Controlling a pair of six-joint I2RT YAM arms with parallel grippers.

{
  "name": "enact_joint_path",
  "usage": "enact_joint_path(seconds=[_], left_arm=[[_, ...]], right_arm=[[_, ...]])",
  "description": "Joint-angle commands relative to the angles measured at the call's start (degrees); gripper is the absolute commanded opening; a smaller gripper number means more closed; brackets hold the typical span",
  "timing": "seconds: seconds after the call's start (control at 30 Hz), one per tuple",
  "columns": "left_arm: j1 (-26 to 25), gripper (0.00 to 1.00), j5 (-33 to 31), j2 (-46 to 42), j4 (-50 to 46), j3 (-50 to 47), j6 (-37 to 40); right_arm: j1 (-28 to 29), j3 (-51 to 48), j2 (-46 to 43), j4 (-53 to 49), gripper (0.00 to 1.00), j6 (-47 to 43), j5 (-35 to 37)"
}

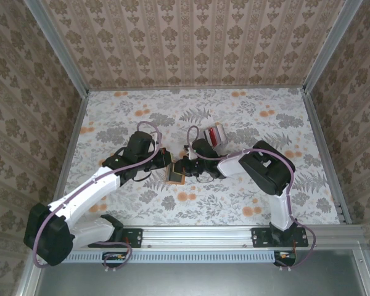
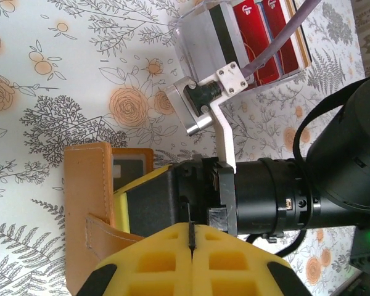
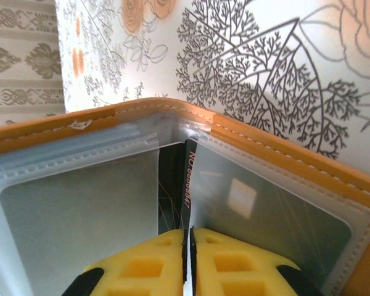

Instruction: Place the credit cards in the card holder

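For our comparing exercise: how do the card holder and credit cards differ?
Colour: the card holder is plain orange; the credit cards show red and white. State: the card holder is open, showing clear pockets; the credit cards sit packed in a clear case. Both are flat.

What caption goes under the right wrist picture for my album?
Right gripper slightly open at the clear pockets of the open orange card holder.

orange card holder (image 2: 85, 185), red credit cards (image 2: 265, 34), floral-patterned table (image 2: 49, 92)
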Motion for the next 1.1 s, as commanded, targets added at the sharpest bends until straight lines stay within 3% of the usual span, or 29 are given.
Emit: enact_joint_path(seconds=[0.0, 0.2, 0.53, 0.57, 0.6, 0.67, 0.8, 0.87, 1.07], left_arm=[[0.69, 0.00, 1.57, -1.23, 0.73, -0.13, -1.45], [4.33, 0.00, 1.66, -2.36, -0.57, -2.92, -0.96], [13.52, 0.00, 3.81, -5.12, 2.16, -13.25, -1.66], [13.65, 0.03, 4.02, -4.91, 2.30, -13.59, -1.80], [13.74, 0.14, 4.11, -4.69, 2.07, -13.61, -1.74], [13.97, 0.21, 3.99, -3.93, 0.37, -13.15, -1.03], [15.76, 0.50, 2.24, -1.99, -8.84, -8.88, 2.44], [16.26, 0.58, 1.53, -2.14, -12.32, -5.84, 4.21], [15.81, 0.64, 3.67, -2.49, -16.07, 4.76, 6.33]], right_arm=[[-0.46, -1.01, 1.53, -0.32, 0.15, 0.71, 0.23], [-0.37, -0.90, -1.59, -5.87, 0.16, -2.64, 2.02], [0.63, 4.80, -6.02, -25.02, 0.19, -13.96, 5.24], [0.73, 5.48, -5.60, -25.60, 0.20, -14.36, 5.00], [0.74, 5.78, -5.20, -25.60, 0.20, -14.31, 4.63], [0.77, 6.12, -4.62, -25.77, 0.20, -14.25, 4.40], [1.01, 6.46, -5.24, -27.88, 0.21, -15.35, 5.90], [1.45, 7.11, -5.96, -30.44, 0.21, -17.15, 7.73], [1.86, 7.57, -6.55, -32.55, 0.21, -18.34, 8.90]])
